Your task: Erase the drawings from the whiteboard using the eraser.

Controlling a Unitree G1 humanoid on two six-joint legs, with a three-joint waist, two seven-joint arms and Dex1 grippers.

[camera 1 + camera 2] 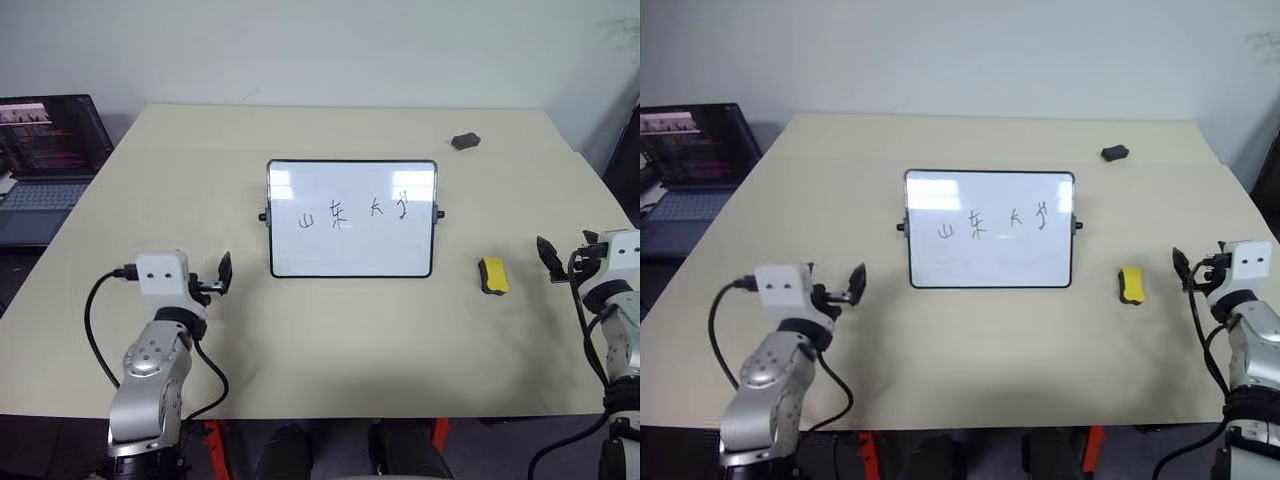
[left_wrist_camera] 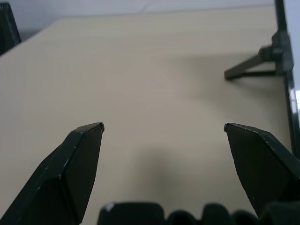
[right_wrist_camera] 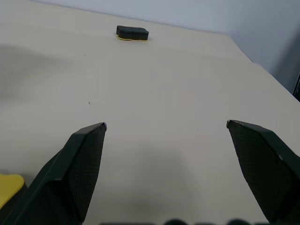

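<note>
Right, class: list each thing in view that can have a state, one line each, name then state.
Whiteboard: propped on its stand, drawings unerased.
Eraser: lying on table, untouched.
Dark object: lying at far right of the table.
Laptop: open, screen lit.
Left gripper: open, empty.
Right gripper: open, empty.

Whiteboard point(image 1: 352, 255) glossy white, thin black frame; table point(image 1: 300, 340) matt beige, smooth
</note>
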